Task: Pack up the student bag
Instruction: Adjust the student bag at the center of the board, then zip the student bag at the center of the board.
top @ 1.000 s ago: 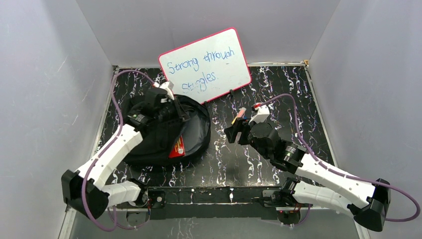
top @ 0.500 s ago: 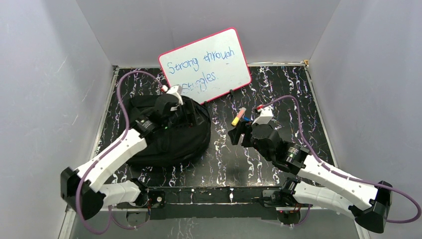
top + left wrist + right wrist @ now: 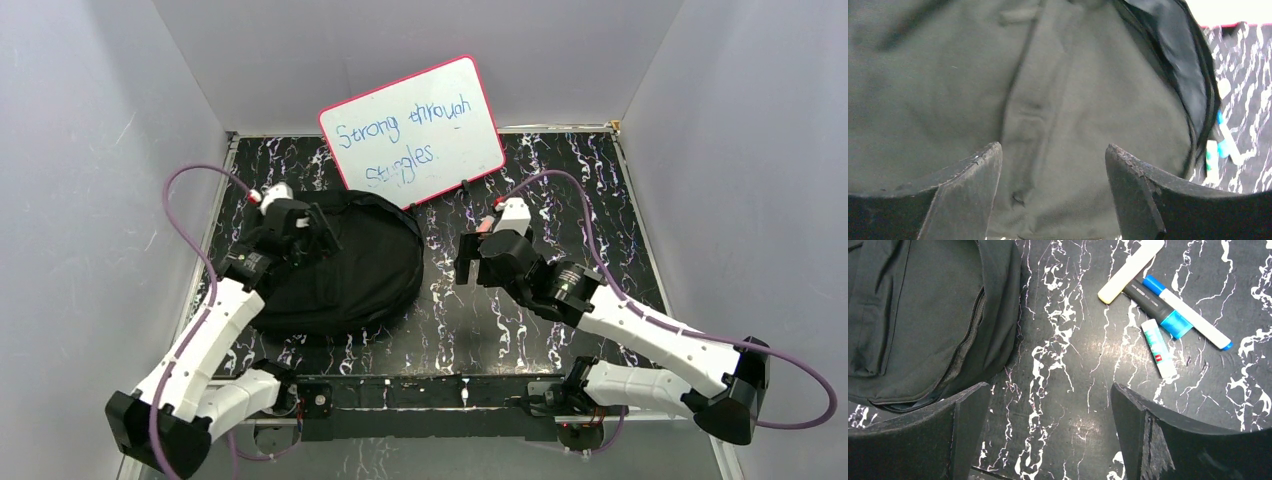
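The student bag [image 3: 355,270] is a large black fabric backpack lying at the left of the table. Its flap lies down and nothing inside shows. My left gripper [image 3: 322,235] hovers over the bag's far left part. In the left wrist view it [image 3: 1052,150] is open, with only bag fabric [image 3: 1058,90] behind the gap. My right gripper [image 3: 468,268] is open above bare tabletop just right of the bag. In the right wrist view it [image 3: 1049,387] holds nothing, the bag [image 3: 913,315] lies upper left and several markers [image 3: 1158,307] lie upper right.
A pink-framed whiteboard [image 3: 412,128] with blue writing leans against the back wall behind the bag. A cream highlighter [image 3: 1130,270], a white marker with a blue cap [image 3: 1193,320] and a small white-green stick [image 3: 1159,347] lie together. Grey walls enclose the marbled black table [image 3: 600,190].
My left gripper has opened and let go of the bag's flap, which dropped shut over the red item inside. That arm pulled back to the left. My right gripper opened wider.
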